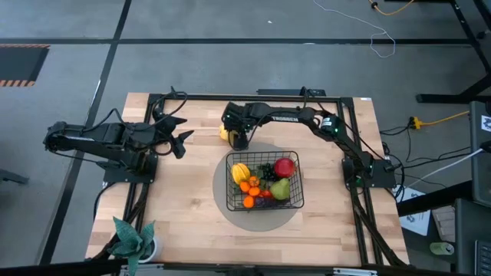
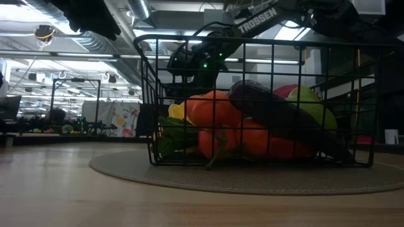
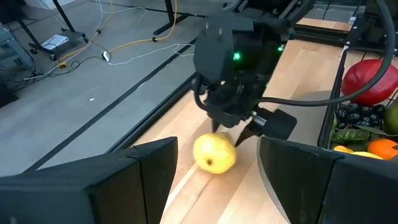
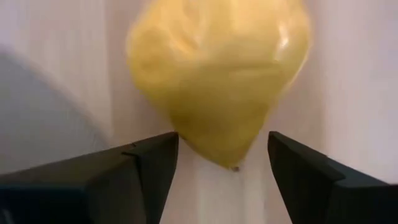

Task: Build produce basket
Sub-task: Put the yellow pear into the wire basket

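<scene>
A yellow pear (image 4: 217, 74) lies on the bare wood just beyond the far left corner of the black wire basket (image 1: 229, 184). My right gripper (image 4: 222, 155) is open and points steeply down over the pear (image 3: 214, 154), one finger on each side of its narrow end, with a gap showing at both. The basket holds a red apple (image 1: 285, 166), a green fruit (image 1: 280, 189), a yellow ridged fruit (image 1: 241, 170), oranges (image 1: 249, 201) and dark grapes. My left gripper (image 1: 182, 136) waits open above the table's left side, pointing toward the pear.
The basket stands on a round grey mat (image 1: 261, 218) in the table's middle. A green potted plant (image 1: 134, 239) sits at the near left corner. A black frame rail (image 1: 253, 97) runs along the table's far edge, with bare wood between the left arm and the pear.
</scene>
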Available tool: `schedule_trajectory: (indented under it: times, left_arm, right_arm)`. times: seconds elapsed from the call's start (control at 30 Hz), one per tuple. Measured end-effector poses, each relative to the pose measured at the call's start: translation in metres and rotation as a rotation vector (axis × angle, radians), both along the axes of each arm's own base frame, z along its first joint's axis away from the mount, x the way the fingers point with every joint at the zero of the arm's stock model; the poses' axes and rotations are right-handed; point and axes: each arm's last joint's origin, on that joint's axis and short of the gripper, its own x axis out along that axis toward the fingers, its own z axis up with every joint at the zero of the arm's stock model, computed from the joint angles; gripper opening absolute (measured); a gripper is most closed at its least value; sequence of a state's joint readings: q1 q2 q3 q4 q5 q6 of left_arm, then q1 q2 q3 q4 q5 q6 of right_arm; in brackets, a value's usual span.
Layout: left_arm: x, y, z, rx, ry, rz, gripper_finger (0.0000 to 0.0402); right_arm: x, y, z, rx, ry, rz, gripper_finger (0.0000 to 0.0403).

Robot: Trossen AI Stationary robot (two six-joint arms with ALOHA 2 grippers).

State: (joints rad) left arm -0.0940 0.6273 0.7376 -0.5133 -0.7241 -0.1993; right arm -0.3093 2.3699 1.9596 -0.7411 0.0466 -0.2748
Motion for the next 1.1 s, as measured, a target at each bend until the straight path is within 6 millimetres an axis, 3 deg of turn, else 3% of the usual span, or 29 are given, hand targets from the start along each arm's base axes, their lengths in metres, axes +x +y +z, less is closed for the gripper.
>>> schedule_trajectory:
  times: [0.9, 1.1]
  left_arm:
    - [0.0, 0.0, 0.0, 0.0, 0.002, 0.0, 0.0218]
    - [0.0, 0.0, 0.0, -0.001, -0.005, 0.0, 0.0218]
  right_arm:
    - [0.005, -0.001, 0.003, -0.068, -0.016, 0.115, 0.0209]
    - [0.012, 0.011, -0.001, -0.073, -0.038, 0.136, 0.0209]
